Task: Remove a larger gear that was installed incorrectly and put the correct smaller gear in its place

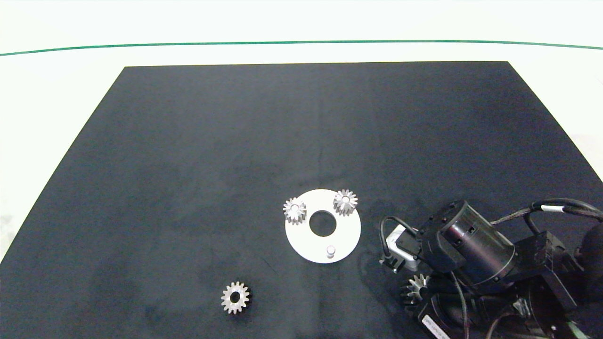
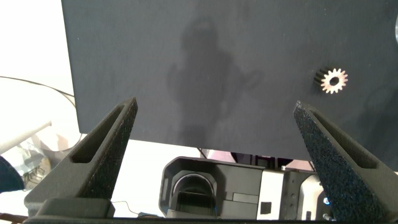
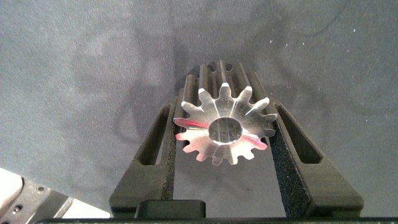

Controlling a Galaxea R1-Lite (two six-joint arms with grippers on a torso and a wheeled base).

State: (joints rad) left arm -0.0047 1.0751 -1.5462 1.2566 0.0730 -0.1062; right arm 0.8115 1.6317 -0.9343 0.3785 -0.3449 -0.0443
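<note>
Silvery larger gear [image 3: 224,124] sits clamped in the right pincer [image 3: 224,134], off the plate [image 1: 301,245]; smaller gear [image 1: 235,297] lies nearer the wide-open left pincer [image 2: 214,124].

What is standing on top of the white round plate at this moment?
On the white plate stand two small gears and one bare peg. Their pegs are hidden by the gears. The right gripper holds the larger gear apart.
</note>
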